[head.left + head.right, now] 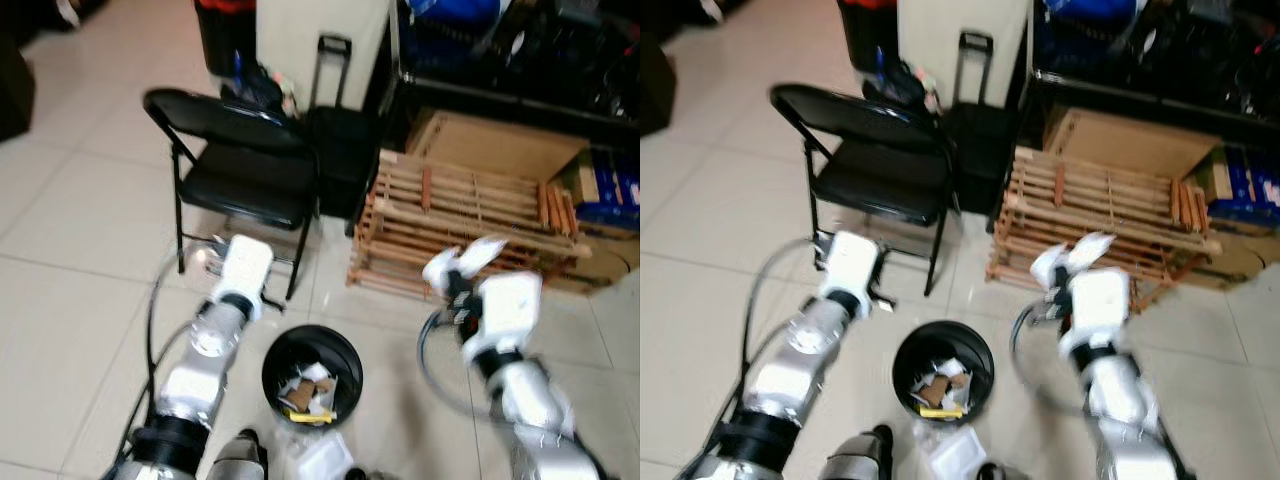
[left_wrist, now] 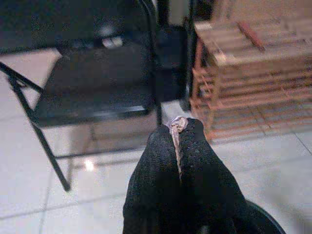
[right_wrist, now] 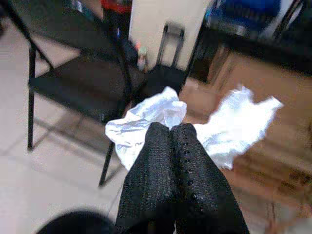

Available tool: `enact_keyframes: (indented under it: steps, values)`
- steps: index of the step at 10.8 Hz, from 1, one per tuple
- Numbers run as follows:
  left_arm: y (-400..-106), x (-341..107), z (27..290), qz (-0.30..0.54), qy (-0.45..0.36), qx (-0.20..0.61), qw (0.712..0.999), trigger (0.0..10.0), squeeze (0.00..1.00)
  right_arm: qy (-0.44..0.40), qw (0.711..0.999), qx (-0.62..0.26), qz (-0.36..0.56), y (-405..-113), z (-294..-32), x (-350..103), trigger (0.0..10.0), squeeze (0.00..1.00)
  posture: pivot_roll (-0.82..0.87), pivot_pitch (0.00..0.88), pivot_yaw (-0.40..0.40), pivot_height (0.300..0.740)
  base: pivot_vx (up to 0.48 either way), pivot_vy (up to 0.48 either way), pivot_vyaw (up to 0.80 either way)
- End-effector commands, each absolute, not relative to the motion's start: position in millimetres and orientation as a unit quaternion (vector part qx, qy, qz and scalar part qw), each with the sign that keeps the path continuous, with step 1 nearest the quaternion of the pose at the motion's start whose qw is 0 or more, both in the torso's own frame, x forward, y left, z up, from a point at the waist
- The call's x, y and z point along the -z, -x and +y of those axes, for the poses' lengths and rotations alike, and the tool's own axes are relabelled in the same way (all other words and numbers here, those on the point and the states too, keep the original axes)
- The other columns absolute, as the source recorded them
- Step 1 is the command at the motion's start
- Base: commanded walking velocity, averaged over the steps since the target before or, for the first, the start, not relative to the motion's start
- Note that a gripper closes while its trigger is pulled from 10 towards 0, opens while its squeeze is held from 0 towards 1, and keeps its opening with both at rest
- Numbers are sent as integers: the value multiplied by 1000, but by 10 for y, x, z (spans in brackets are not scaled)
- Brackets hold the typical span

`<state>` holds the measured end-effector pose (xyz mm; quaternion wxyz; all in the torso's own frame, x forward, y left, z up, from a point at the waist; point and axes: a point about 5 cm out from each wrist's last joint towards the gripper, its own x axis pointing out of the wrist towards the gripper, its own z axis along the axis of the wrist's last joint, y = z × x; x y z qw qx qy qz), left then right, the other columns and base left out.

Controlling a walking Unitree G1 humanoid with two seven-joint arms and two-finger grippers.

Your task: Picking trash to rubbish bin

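Crumpled white wrapper point(image 3: 165, 122) pinched in right hand point(image 3: 171, 127), fingers closed.

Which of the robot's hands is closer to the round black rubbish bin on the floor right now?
Left, by a small margin. The left hand hangs just up-left of the round black rubbish bin, near the folding chair. The right hand, gripping crumpled white plastic, is farther off by the wooden crate.
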<state>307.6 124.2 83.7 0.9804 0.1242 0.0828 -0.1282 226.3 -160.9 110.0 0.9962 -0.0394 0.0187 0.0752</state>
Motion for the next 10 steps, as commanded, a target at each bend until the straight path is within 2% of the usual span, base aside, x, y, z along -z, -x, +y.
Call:
enact_keyframes:
  steps: [1, 4, 7, 10]
  values:
    - [-3004, -708, 1151, 99, -127, 146, 976, 10000, 0, 38, 996, -74, 26, -2196, -1620, -1112, 10000, 0, 131, 279, -130, 740, 0, 0, 0]
    - [-2953, -525, 1044, 122, -141, 173, 967, 10000, 0, 15, 989, -116, 90, -2054, -1463, -931, 10000, 0, 95, 325, -134, 740, 0, 0, 0]
    - [-3007, -405, 1031, 141, -152, 170, 963, 10000, 0, 4, 977, -167, 135, -2040, -1289, -768, 10000, 0, 76, 332, -132, 740, 0, 0, 0]
    - [-2903, -160, 1011, 177, -160, 180, 954, 10000, 0, 3, 961, -206, 184, -1962, -1201, -611, 10000, 0, 37, 321, -142, 740, 0, 0, 0]
